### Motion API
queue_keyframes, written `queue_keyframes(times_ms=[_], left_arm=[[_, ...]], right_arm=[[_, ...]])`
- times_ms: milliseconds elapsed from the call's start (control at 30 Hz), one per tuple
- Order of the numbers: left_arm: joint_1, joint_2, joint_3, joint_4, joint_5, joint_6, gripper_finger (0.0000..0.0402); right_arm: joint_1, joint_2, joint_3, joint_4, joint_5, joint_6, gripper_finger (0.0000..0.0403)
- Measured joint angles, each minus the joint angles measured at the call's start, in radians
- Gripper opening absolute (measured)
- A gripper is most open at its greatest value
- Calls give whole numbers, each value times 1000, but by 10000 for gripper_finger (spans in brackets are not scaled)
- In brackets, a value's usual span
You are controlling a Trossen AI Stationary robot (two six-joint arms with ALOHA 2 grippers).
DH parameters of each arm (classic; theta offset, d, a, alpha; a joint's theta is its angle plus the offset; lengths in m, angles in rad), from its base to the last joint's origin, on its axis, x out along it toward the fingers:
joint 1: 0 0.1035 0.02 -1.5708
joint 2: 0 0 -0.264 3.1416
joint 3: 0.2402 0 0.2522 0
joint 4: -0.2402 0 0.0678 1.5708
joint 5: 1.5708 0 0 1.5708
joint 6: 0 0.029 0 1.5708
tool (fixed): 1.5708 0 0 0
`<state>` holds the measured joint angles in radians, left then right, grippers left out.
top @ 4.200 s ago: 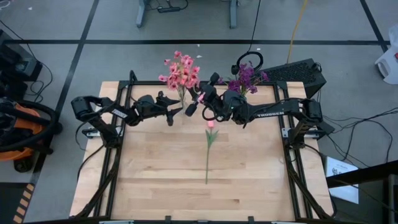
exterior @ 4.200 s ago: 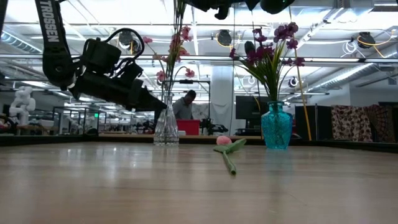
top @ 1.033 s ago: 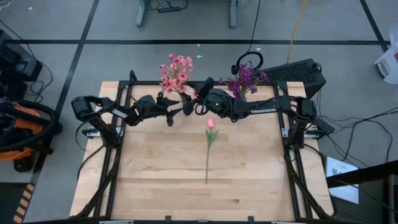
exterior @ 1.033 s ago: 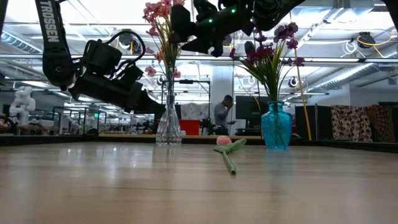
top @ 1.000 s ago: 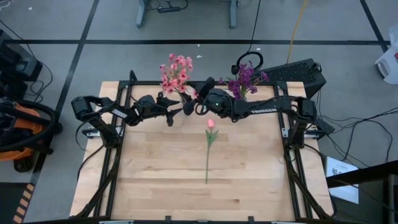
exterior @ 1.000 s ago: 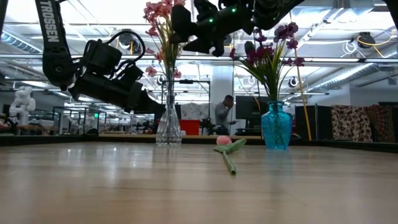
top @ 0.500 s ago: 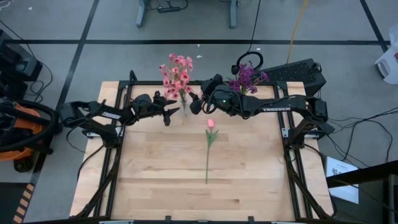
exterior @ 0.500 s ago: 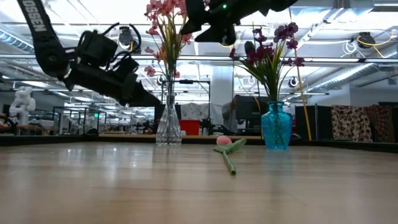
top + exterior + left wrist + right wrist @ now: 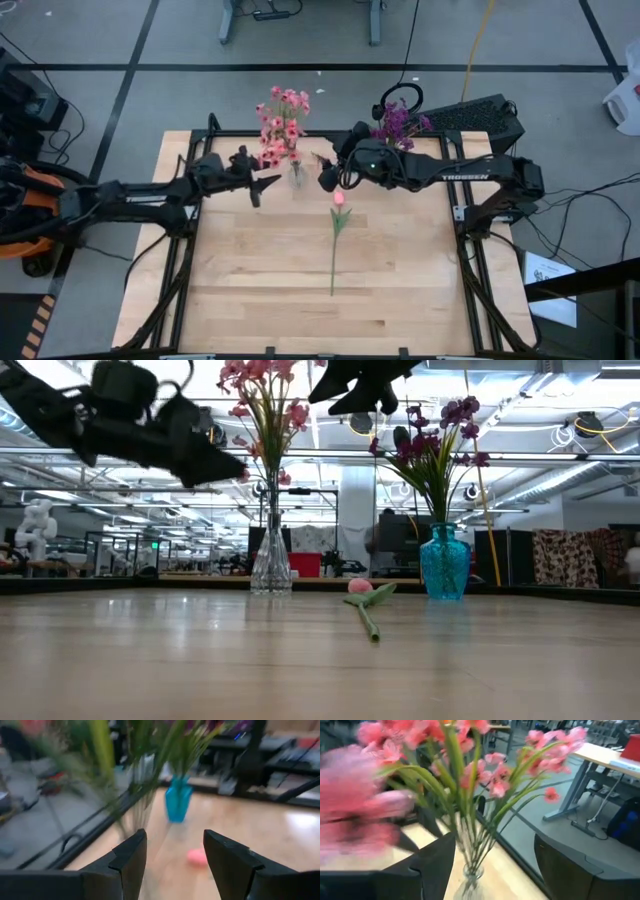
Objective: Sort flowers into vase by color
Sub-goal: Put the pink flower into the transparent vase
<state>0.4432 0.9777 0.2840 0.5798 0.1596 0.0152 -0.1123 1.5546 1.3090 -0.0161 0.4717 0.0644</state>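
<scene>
Now the pink flowers (image 9: 279, 125) stand in a clear vase (image 9: 297, 176) near the far edge of the worktop (image 9: 260, 290). Purple flowers (image 9: 397, 124) stand in a blue vase (image 9: 445, 563) by the same edge. One pink tulip (image 9: 336, 229) lies flat on the worktop's middle. Both claws are spread and hold nothing: the left claw (image 9: 259, 187) and right claw (image 9: 322, 170) hang beside the clear vase.

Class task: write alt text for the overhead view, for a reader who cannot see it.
A pink tulip lies alone mid-table, stem toward the near edge. Behind it stand a clear vase of pink flowers and a vase of purple flowers. The left end effector and right end effector, both open, flank the pink bunch.
</scene>
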Motion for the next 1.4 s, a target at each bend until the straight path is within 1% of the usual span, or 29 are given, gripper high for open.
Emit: queue_keyframes(times_ms=[100,133,300,367,567,667,767,833,933,1067,1267,1400], left_arm=[[-54,-66,0,8,-7,-9,202],[-76,-83,0,8,-31,-8,202],[-190,-100,0,35,-253,68,202],[-225,-93,4,68,-304,100,202],[-294,-54,23,205,-401,203,202],[-298,-11,45,234,-441,231,202],[-298,48,82,237,-448,235,200],[-299,91,100,247,-471,251,190],[-303,144,111,316,-526,291,163],[-308,182,121,389,-545,314,120],[-304,206,163,379,-545,316,65],[-290,234,166,372,-544,315,33]], right_arm=[[25,-19,0,-33,0,-1,263],[36,-30,0,-42,7,-1,263],[107,-102,0,-134,125,-14,263],[142,-132,0,-188,159,-6,263],[257,-174,0,-331,198,106,263],[326,-172,0,-368,269,138,263],[387,-158,0,-372,357,150,263],[422,-145,0,-372,404,157,263],[463,-125,0,-372,468,160,263],[499,-94,0,-376,517,161,263],[514,-83,0,-380,525,187,263],[515,-83,0,-383,524,215,263]])
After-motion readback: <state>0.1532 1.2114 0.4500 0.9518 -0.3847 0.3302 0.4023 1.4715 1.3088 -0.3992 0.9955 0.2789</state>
